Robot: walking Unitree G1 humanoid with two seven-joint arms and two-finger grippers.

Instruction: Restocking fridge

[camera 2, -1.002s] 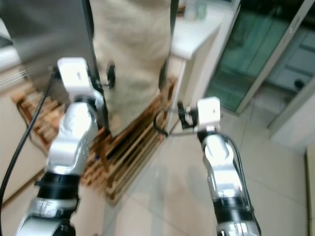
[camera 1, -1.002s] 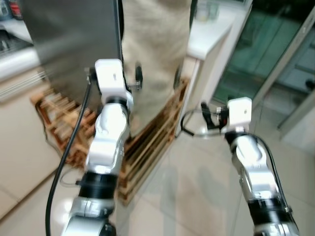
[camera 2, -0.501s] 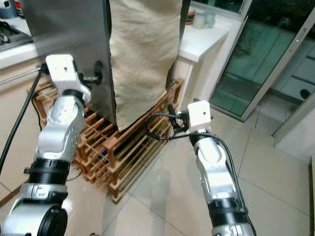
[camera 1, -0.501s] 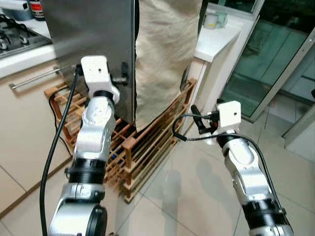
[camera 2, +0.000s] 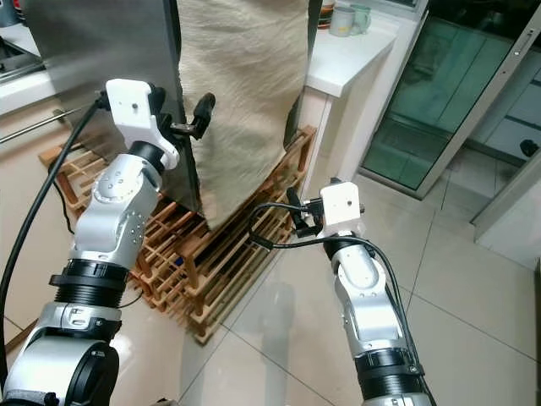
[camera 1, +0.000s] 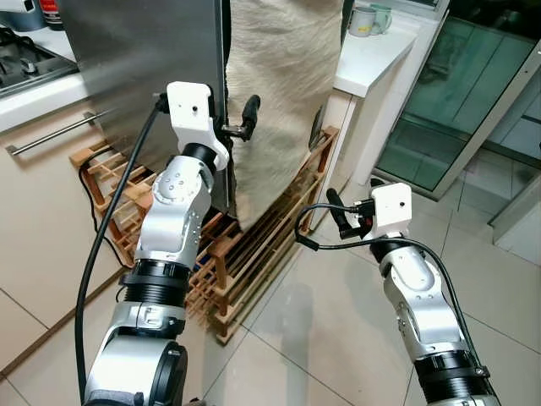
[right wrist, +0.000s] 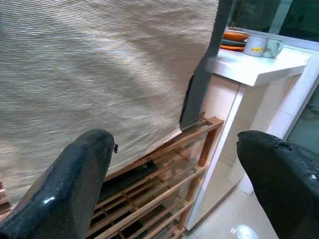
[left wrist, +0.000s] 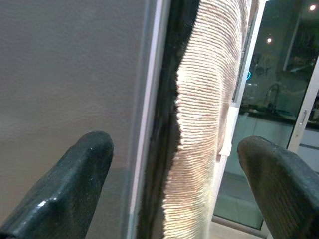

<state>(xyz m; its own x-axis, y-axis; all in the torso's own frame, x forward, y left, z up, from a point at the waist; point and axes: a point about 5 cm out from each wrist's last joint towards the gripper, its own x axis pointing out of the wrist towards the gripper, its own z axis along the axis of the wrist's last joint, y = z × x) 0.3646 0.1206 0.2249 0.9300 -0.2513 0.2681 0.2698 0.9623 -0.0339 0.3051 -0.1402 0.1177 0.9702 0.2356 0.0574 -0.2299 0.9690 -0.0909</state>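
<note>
The fridge stands on a wooden rack, a beige cloth draped over its side. The left gripper hovers at the door's edge, fingers spread and empty; the right gripper waits low, also spread. To open well, hook the door edge itself, not the cloth.

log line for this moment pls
left gripper: open at fridge edge, beside cloth | right gripper: open, low over floor, facing wooden rack
</note>
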